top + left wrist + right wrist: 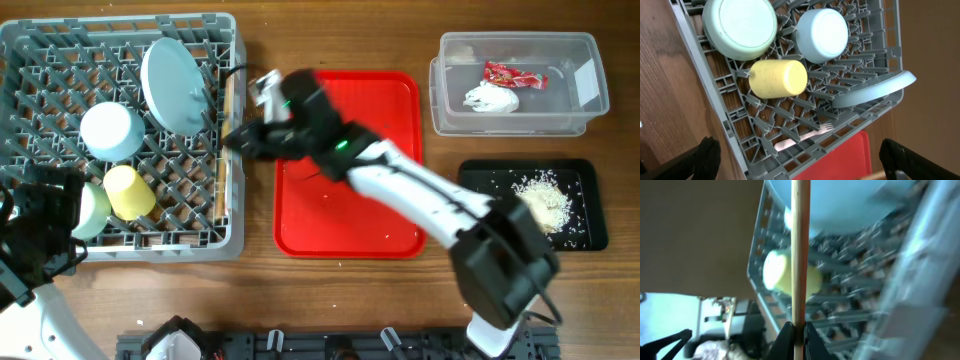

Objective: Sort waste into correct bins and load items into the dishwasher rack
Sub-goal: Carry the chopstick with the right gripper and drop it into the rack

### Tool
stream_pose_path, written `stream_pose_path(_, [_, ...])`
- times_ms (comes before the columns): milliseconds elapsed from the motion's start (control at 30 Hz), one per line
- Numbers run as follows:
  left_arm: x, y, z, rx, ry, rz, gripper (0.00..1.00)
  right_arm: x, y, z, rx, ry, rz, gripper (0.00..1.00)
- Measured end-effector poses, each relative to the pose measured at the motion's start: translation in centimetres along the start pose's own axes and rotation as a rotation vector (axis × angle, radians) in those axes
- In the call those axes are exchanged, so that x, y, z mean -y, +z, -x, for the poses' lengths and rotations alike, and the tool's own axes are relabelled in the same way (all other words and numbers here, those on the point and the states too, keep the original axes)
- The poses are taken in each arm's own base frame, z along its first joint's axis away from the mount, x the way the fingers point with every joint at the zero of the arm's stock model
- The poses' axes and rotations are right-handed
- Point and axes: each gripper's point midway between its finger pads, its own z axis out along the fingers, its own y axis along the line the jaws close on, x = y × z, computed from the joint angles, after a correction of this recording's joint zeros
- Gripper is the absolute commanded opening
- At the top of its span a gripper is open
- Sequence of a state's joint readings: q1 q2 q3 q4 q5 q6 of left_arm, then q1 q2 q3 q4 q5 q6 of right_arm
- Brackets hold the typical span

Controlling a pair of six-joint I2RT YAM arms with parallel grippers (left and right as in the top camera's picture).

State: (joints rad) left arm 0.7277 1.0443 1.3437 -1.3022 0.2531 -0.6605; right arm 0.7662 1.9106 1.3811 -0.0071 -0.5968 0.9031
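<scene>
While the right tool [799,333] is pinching the chopsticks [801,250] tightly near their middle, their long axis is lying crosswise to it along the edge of the dishwasher rack [754,255], and the left tool [797,150] is hanging spread wide, farther off.

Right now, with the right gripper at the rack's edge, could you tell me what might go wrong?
1. The chopstick sticks far out of the shut right gripper, so it may pivot or slip.
2. Being thin, it could drop through the open grid of the dishwasher rack.
3. The pale blue plate leans close by; a swing might knock it.
</scene>
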Motion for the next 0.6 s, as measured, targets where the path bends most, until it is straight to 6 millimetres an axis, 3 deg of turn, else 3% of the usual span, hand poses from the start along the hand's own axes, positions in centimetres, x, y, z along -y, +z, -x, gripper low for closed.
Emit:
stream_pose_path(67, [0.0,0.0,0.0,0.0,0.0,0.0,1.0,0.1,2.5,-2.1,-0.034,0.033,0.001,0.06])
stream_pose_path(167, [0.0,0.0,0.0,0.0,0.0,0.0,1.0,1.7,3.9,-3.2,-0.05,0.088,-0.038,0.11])
stream_pose_path(200, [0.0,0.0,0.0,0.0,0.0,0.0,1.0,2.2,4.1,-3.2,-0.046,0.105,-0.054,0.23])
stream_pose_path(267, [0.0,0.0,0.0,0.0,0.0,0.0,1.0,2.7,4.0,-2.8,-0.029,0.115,-0.071,0.63])
stream_pose_path(333, [0.0,0.0,0.0,0.0,0.0,0.0,1.0,3.0,3.9,-2.4,-0.019,0.112,-0.077,0.77])
stream_pose_path(500, [0.0,0.0,0.0,0.0,0.0,0.0,1.0,3.8,3.1,-1.6,-0.013,0.102,-0.092,0.78])
stream_pose_path(600, [0.0,0.0,0.0,-0.001,0.0,0.0,1.0,5.5,0.5,-0.2,-0.002,0.124,-0.156,0.79])
